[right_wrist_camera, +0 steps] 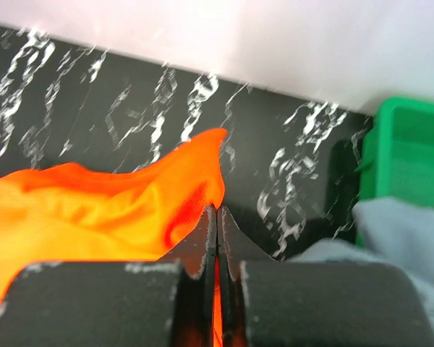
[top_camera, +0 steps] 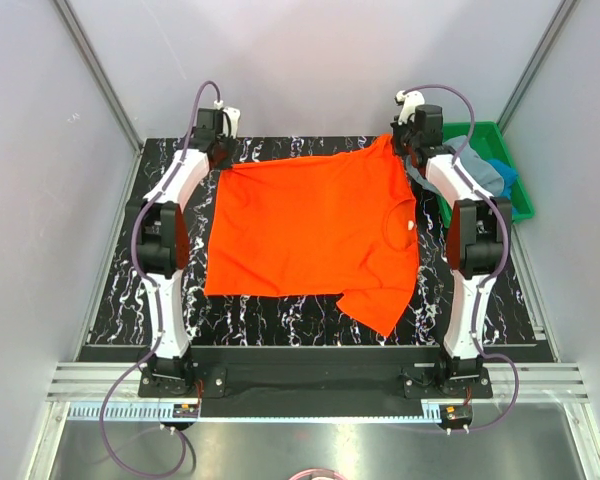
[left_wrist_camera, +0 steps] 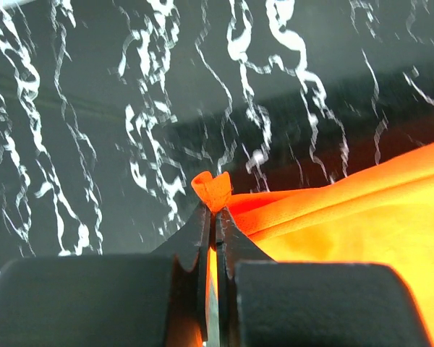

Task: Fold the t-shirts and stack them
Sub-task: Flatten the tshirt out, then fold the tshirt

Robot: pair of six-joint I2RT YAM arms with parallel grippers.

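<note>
A bright orange t-shirt lies spread across the black marbled table, its collar toward the right and one sleeve at the near right. My left gripper is shut on the shirt's far-left corner; in the left wrist view the orange cloth bunches out past the closed jaws. My right gripper is shut on the far-right corner, and orange cloth shows beside the closed jaws. A grey-blue t-shirt and a bright blue t-shirt lie in the green tray.
The green tray stands at the table's far right, just beyond my right arm; it shows in the right wrist view as a green wall with grey cloth in front. White walls enclose the table at the back and sides.
</note>
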